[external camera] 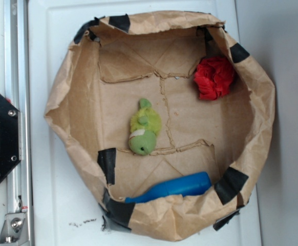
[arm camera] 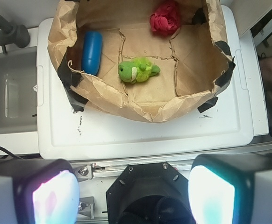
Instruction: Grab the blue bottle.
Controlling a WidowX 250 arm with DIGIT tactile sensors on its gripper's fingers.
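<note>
1. On the left of the wrist view, the blue bottle (arm camera: 92, 51) lies on its side inside the crumpled brown paper bin (arm camera: 140, 109), pressed against the bin's left wall. In the exterior view the same blue bottle (external camera: 173, 187) lies along the bottom wall, its narrow neck pointing left and partly tucked under the folded paper edge.
2. Risk here: with the bottle touching the wall, one finger may land on the paper rather than beside the plastic, crushing or dragging the bin. The smooth, rounded body could also roll or squirt out of a shallow pinch.
3. In the middle lies the green plush toy (arm camera: 137, 71), near the bottle but apart from it. A descent that drifts toward the centre could close on the toy instead.
4. Further right, the red fuzzy ball (arm camera: 165, 19) sits against the far wall, well apart from the bottle and unlikely to interfere.
5. The fingers (arm camera: 49, 196) fill the bottom corners of the wrist view, spread wide apart and holding nothing; the gripper (arm camera: 133, 196) sits outside the bin, over the edge of the white tabletop (arm camera: 140, 135).
6. The bottle lies ahead of the fingers and off toward the left one, well apart. My judgement: the approach has not begun, and reaching it calls for a move forward, leftward, then down over the bin rim.
</note>
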